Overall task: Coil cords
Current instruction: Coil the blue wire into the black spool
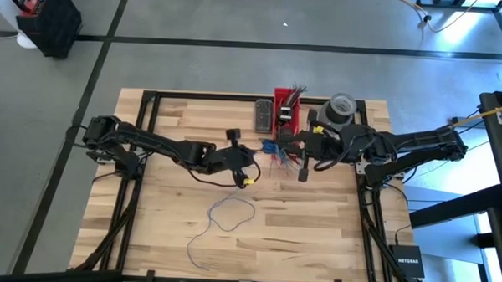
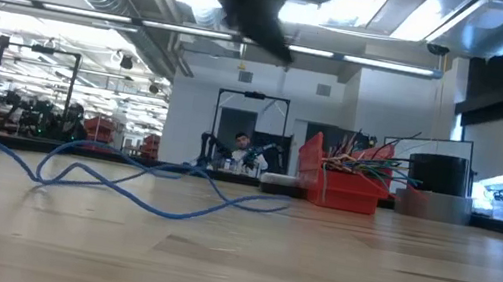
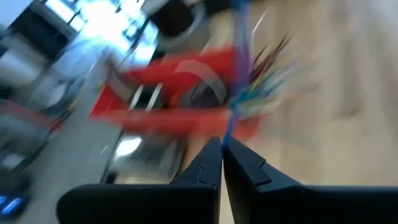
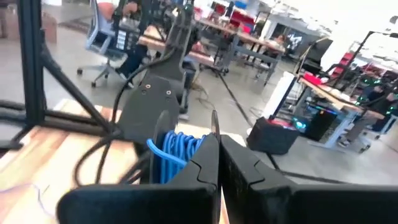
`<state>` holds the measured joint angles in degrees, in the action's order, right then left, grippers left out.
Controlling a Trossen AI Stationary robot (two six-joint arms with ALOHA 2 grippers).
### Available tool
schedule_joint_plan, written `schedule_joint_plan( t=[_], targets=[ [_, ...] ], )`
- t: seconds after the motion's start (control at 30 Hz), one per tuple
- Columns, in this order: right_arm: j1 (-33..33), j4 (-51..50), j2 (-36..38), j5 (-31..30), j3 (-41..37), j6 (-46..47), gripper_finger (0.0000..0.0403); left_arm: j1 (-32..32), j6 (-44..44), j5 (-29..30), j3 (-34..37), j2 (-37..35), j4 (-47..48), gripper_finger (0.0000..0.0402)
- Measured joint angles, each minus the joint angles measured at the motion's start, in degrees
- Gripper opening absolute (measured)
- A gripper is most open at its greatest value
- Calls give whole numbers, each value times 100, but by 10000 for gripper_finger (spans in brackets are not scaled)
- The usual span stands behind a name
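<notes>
Because the left gripper (image 3: pixel 222 144) has its jaws pressed together on the thin blue cord (image 3: pixel 231 127), which in the left wrist view runs straight up from the tips toward the red bin (image 3: pixel 174 93), the hold looks slight, and a wire this fine could slide out through the tips as soon as the arm pulls. The right gripper (image 4: pixel 219 142) also has its jaws together, and a bundle of blue loops (image 4: pixel 177 149) sits just beside its tips; whether those loops are really pinched or only resting against a finger I cannot tell, so the coil made so far may spring apart if that arm shifts. In the overhead view the two grippers meet near the middle of the desk (image 1: pixel 315 235), close in front of the red bin and the bunch of short coloured wire ends (image 1: pixel 293 94), and the gathered cord could catch on those ends, or drag the bin, if the arms wind toward it. The rest of the cord trails loose across the desk toward the near edge (image 1: pixel 223 214), lying in slack bends that cross one another; a sharp tug might tighten one bend into a knot or whip the free end off the desk. The arms also work very near each other, so a wide winding sweep risks one knocking the other.
</notes>
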<state>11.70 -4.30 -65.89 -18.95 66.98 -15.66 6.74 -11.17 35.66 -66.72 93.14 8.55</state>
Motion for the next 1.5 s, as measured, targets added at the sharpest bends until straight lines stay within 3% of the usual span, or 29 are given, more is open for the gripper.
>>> schedule_joint_plan(
  t=[0.1, 0.23, 0.5, 0.83, 1.17, 1.5],
  targets=[
    [143, -242, 70, -276, -13, -5, 8, 54, 299, 334, -4, -165, 745, 4],
    [267, -844, 115, -639, -5, 84, 8, 214, 687, 348, -4, -459, 1395, 2],
    [256, -2272, -255, -651, -2, 387, 8, 572, 926, 342, 60, -945, 1999, 2],
    [245, -2561, -1025, -769, -2, 492, 8, 461, 1249, 328, 765, -1630, 1096, 2],
    [-214, -1976, -2045, -2497, 5, 1359, 8, 437, 1459, -963, 835, -1476, -225, 3],
    [-310, -877, -2400, -1756, -2, 1093, 8, 167, 1236, -907, 835, -1123, -755, 5]
  ],
)
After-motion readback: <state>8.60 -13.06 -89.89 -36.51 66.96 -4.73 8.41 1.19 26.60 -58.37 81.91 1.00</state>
